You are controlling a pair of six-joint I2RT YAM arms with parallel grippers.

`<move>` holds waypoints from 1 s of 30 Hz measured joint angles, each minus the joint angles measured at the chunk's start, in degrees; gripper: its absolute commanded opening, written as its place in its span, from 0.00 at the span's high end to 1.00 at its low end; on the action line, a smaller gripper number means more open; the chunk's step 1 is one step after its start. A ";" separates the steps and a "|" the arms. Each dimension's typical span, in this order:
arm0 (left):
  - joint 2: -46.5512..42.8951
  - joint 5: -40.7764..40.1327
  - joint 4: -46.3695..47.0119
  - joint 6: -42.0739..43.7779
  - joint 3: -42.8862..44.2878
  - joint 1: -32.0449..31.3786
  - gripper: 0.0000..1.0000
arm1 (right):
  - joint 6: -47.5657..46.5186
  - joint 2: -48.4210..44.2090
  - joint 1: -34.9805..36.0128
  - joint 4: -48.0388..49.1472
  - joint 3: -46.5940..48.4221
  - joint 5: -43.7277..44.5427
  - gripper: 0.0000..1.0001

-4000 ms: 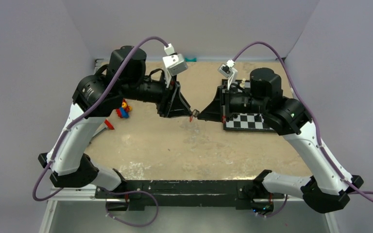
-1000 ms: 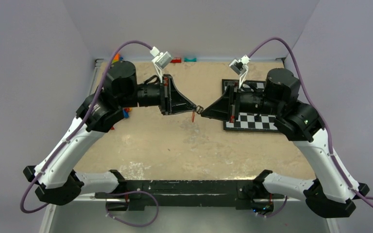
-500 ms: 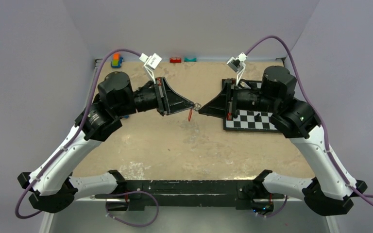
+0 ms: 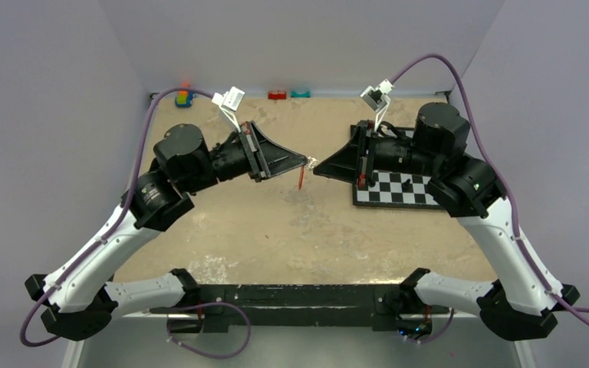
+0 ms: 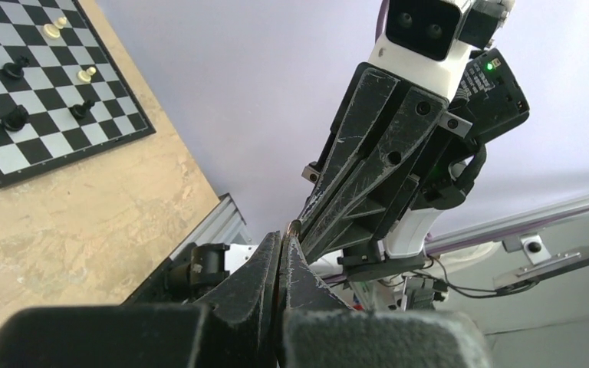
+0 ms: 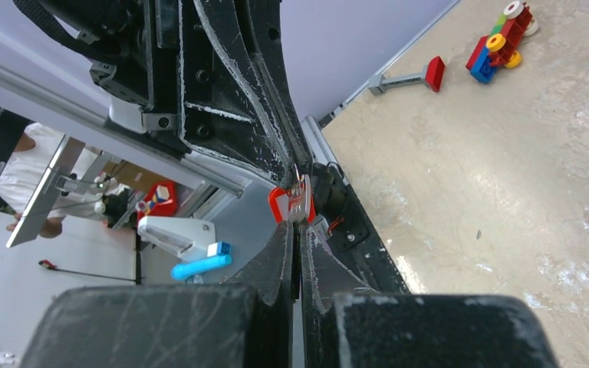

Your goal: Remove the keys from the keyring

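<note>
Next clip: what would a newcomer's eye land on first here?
Two shut end effectors meeting tip to tip above mid-table: the left end effector and right end effector pinch the keyring between them. A red key dangles beneath it. A chessboard lies under the right arm.

Tip to tip: the left gripper (image 5: pixel 281 244), jaws pressed together, meets the right gripper (image 5: pixel 298 229) reaching in level from the right, a speck of the keyring (image 5: pixel 292 225) between them. Behind, a chessboard (image 5: pixel 54 146) carrying scattered chess pieces (image 5: pixel 15 117) lies on the sandy table (image 5: pixel 84 222).
</note>
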 measured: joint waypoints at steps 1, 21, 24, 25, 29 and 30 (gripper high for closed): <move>-0.22 -0.44 0.31 -0.55 -0.39 -0.04 1.00 | 0.09 0.00 0.00 0.11 0.00 0.11 1.00; -3.30 -9.01 7.80 -7.78 -7.04 -2.27 0.91 | 1.33 0.00 -0.07 3.06 -1.40 1.20 1.00; -3.21 -9.03 7.96 -7.76 -7.04 -2.27 0.66 | 1.31 -0.02 -0.13 3.23 -1.49 1.25 1.00; -3.17 -9.09 8.00 -7.82 -7.04 -2.25 0.57 | 1.29 0.00 -0.13 3.34 -1.51 1.16 1.00; -2.49 -10.08 8.00 -6.69 -6.95 -2.23 0.37 | 1.27 0.00 0.52 3.34 -1.75 -0.11 1.00; -2.32 -10.25 7.65 -6.34 -6.84 -2.19 0.36 | 1.27 0.00 0.68 3.32 -1.77 -0.46 1.00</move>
